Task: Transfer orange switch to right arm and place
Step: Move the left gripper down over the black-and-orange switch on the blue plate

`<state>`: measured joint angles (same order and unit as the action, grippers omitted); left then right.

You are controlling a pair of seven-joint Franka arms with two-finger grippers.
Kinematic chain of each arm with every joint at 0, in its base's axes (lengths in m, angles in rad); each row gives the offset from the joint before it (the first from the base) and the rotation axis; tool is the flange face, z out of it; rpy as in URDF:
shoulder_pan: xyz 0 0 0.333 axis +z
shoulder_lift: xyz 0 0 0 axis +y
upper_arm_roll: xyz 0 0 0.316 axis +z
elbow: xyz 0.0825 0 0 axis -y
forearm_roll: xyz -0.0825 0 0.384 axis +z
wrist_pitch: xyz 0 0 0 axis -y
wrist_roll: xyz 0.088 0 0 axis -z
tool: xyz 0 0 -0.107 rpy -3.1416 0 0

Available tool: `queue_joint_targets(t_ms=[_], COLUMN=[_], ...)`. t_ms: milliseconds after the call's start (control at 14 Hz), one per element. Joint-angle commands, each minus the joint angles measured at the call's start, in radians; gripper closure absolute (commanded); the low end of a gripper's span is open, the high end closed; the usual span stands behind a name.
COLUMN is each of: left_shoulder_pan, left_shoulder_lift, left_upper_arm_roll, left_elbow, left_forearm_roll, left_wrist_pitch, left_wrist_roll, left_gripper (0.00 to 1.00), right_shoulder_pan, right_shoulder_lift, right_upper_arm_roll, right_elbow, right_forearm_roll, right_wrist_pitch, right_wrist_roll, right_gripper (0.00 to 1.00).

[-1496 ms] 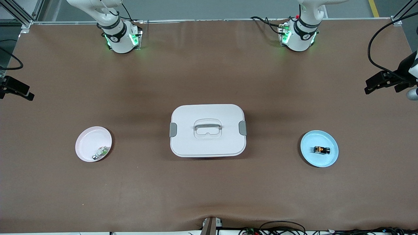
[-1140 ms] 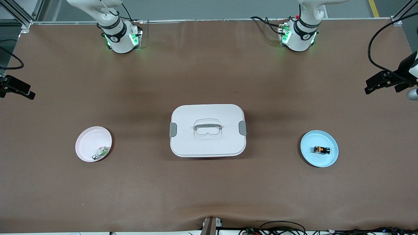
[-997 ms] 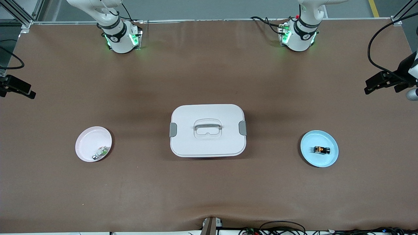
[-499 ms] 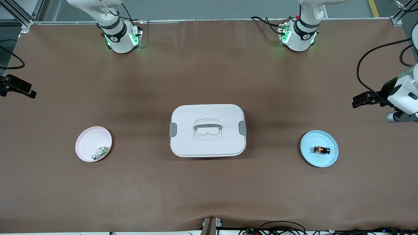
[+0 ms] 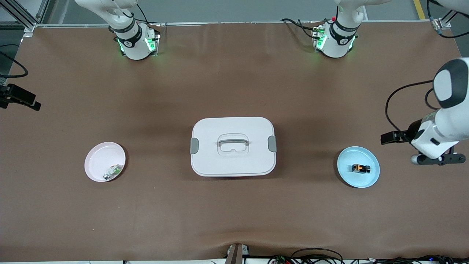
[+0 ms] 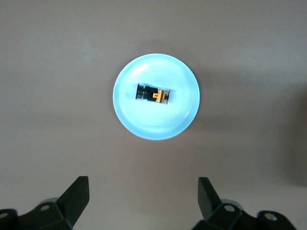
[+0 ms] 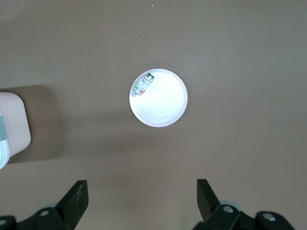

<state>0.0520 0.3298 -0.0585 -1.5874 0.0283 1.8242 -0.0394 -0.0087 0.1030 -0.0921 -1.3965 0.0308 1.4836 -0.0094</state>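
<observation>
While both grippers hung with jaws spread wide and empty, the orange switch (image 5: 361,168) lay on its side in the blue plate (image 5: 348,176).

That plate sat on the brown table (image 5: 234,212) toward the left arm's end, level with the white lidded box (image 5: 233,146) at the middle, which had a grey handle (image 5: 233,139) and grey side clips. Up in the air, the left gripper (image 6: 144,201) was over bare table just beside the blue plate, and its wrist view showed the switch (image 6: 153,94) lying apart from its fingers (image 6: 76,196). Over the table at the right arm's end was the right gripper (image 7: 141,201), of which the front view showed only a black part at the edge. A pink plate (image 5: 99,161) toward that end held a small green-and-silver part (image 5: 113,171) near its rim.
</observation>
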Motion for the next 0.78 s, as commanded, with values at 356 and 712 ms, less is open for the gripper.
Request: queue_joint_targets(t_ms=[356, 712], left_shoulder_pan=[-0.011, -0.023], left_shoulder_lift=[0.110, 0.196], left_upper_arm_roll=[0.003, 0.002], left_elbow=[-0.042, -0.045], left_forearm_roll=[0.019, 0.102], left_wrist_pitch=[0.191, 0.265], left_wrist_roll=[-0.013, -0.056], left_gripper=[0.00, 0.00], right_shoulder_pan=[-0.008, -0.008], right_shoulder_lift=[-0.026, -0.026], right_upper_arm_roll=[0.002, 0.002], right_elbow=[-0.022, -0.022], right_forearm_roll=[0.021, 0.021], right_wrist_pitch=[0.006, 0.007], right_wrist_roll=[-0.006, -0.006], right_gripper=[0.00, 0.00])
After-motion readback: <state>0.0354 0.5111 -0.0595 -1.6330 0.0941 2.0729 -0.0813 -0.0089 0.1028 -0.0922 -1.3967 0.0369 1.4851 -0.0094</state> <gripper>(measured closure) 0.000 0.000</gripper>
